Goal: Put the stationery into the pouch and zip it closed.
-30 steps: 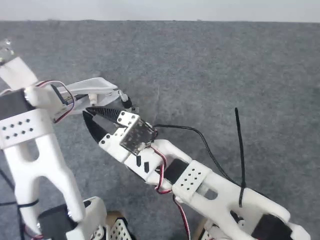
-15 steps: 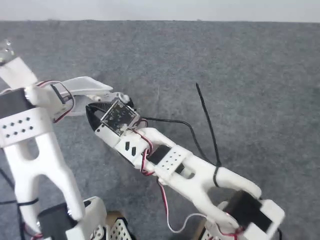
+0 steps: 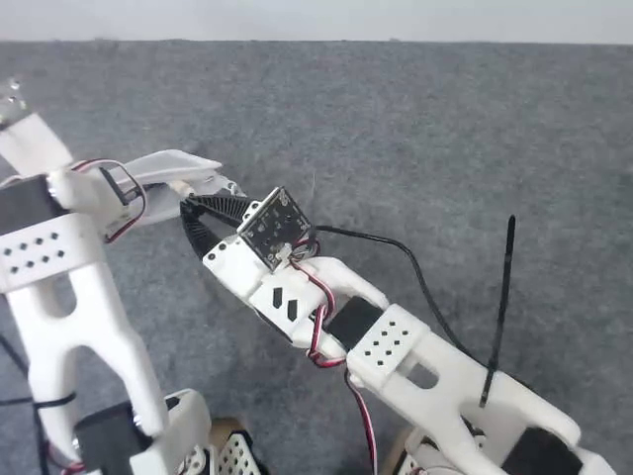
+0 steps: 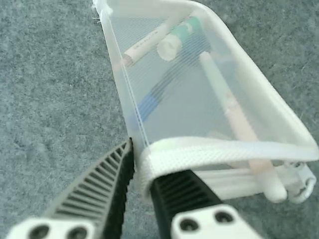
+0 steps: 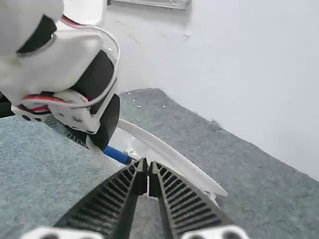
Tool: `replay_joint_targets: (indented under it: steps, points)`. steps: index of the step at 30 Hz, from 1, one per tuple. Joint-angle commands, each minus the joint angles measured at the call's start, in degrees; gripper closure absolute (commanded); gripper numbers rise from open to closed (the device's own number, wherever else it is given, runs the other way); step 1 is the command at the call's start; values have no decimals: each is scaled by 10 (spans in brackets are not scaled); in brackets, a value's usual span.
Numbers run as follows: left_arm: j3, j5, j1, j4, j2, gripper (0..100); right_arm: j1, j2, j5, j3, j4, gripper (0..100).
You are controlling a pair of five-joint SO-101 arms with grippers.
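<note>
Translucent white mesh forms the pouch (image 4: pixel 189 99), which is held on its side above the grey felt-like worktop (image 4: pixel 50 99), toward the left of the high view and just beyond the left arm's wrist. Through the mesh several pens show: one with a green cap (image 4: pixel 184 30) near the far end, a blue pen (image 4: pixel 147 104) along the middle, and a pale pen (image 4: pixel 234 109) slanting toward the near end. The tip of that pale pen reaches past the white zip band (image 4: pixel 219 152), close to a small metal ring (image 4: pixel 300 180) at the pouch's corner.

The left pincer (image 4: pixel 142 169) is pinching the pouch at its near end, with one ribbed black finger (image 4: pixel 99 194) outside the mesh wall and the other tucked under the zip band. The gripped end is raised well off the worktop.

The right pincer (image 5: pixel 148 172) is pressed together, and nothing can be seen between its fingers. It sits high over the worktop, just short of the pouch's white edge (image 5: pixel 164 149), pointing toward the left arm's wrist. The blue pen (image 5: pixel 117 153) shows there beside that wrist.

A black cable (image 3: pixel 415 277) runs along the right arm, which stretches in from the lower right of the high view. Behind the worktop stands a white wall (image 5: pixel 224 59).
</note>
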Motion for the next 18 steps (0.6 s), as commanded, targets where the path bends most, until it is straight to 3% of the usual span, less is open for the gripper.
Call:
replay_joint_targets:
  steps: [1,7,14,18]
  points:
    - [-6,5,2,-15,-10,989,13,-14,-9,-10,-15,991]
    - [-6,5,2,-15,-10,989,28,87,-9,-30,-98,991]
    - [-6,5,2,-15,-10,989,29,259,-9,-150,-24,991]
    - [-6,5,1,-15,-10,989,46,246,-9,-164,10,991]
